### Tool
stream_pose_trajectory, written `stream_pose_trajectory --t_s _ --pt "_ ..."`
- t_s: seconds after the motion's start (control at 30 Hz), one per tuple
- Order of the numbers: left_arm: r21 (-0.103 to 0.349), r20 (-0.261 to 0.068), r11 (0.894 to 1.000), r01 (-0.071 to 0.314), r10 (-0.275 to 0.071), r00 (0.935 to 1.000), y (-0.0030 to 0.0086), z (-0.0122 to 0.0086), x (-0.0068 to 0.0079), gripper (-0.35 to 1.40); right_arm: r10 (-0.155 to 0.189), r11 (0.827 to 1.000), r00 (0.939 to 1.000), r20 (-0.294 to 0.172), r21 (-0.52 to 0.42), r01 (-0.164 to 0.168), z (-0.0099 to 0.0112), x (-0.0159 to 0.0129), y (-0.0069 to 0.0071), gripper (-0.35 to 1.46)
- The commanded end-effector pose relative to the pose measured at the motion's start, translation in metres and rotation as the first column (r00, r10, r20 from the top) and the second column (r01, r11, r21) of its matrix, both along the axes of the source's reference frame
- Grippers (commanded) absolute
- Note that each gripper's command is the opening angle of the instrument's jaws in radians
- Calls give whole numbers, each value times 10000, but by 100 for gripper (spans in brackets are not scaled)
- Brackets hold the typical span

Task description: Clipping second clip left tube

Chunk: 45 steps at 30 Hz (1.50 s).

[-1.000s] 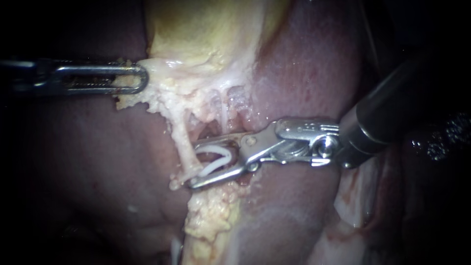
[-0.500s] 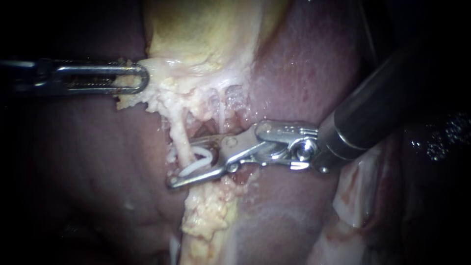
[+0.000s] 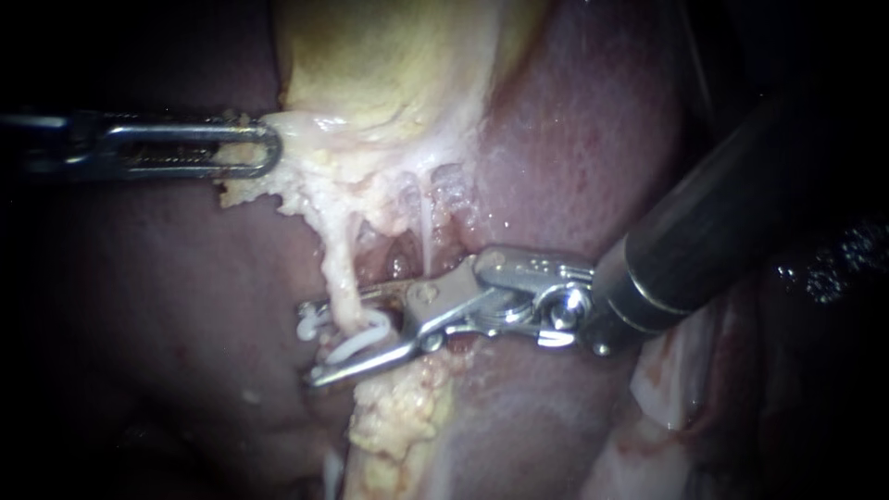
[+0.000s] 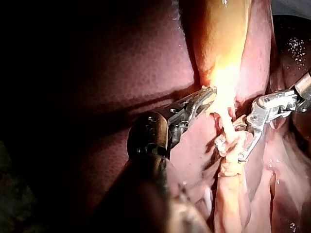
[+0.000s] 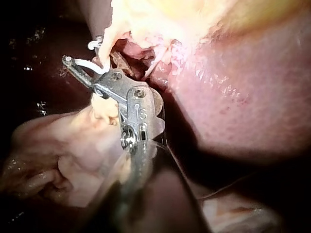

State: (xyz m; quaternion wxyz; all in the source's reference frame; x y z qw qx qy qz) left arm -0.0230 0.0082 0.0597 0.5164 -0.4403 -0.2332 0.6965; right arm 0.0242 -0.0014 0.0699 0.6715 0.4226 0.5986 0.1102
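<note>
My left instrument (image 3: pixel 245 148) comes in from the left, its jaws shut on the pale edge of the gallbladder (image 3: pixel 389 56) and holding it taut. The left tube (image 3: pixel 341 268), a pale strand, runs down from that edge. My right instrument (image 3: pixel 310 344) reaches in from the right. Its jaws stand apart astride the left tube, carrying a white clip (image 3: pixel 359 341) whose legs lie either side of the tube. The right wrist view shows the same jaws (image 5: pixel 83 54) and clip (image 5: pixel 92 68). In the left wrist view the right instrument (image 4: pixel 238 145) sits beside my left jaws (image 4: pixel 206 97).
A thinner whitish strand (image 3: pixel 424 227) hangs to the right of the left tube. Dark red liver (image 3: pixel 574 139) surrounds the field. Crumbly yellow fat (image 3: pixel 398 417) lies below the right jaws, and pale folded tissue (image 3: pixel 676 370) sits under the right shaft.
My right instrument has pushed leftward, so its jaws and clip, first short of the left tube, now reach past it on both sides. The left instrument has held still.
</note>
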Motion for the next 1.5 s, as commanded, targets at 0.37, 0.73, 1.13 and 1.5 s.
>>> stream_pose_trajectory --t_s 0.37,0.73,1.13,1.5 --pt "-1 6 10000 -2 2 10000 0 0 1 -35 -266 9996 9995 -178 -17 266 -35 -13 -25 44" --pt "-1 4 10000 1 -1 10000 1 1 1 -35 -240 9997 9995 -189 71 241 -56 -19 -22 41" --pt "-1 0 10000 7 -7 10000 1 1 1 -35 22 9936 9990 446 1123 -72 -56 -16 -20 15" --pt "-1 -3 10000 13 -13 10000 1 1 2 -35 -22 9887 9982 599 1494 -68 -55 -16 -21 -35"
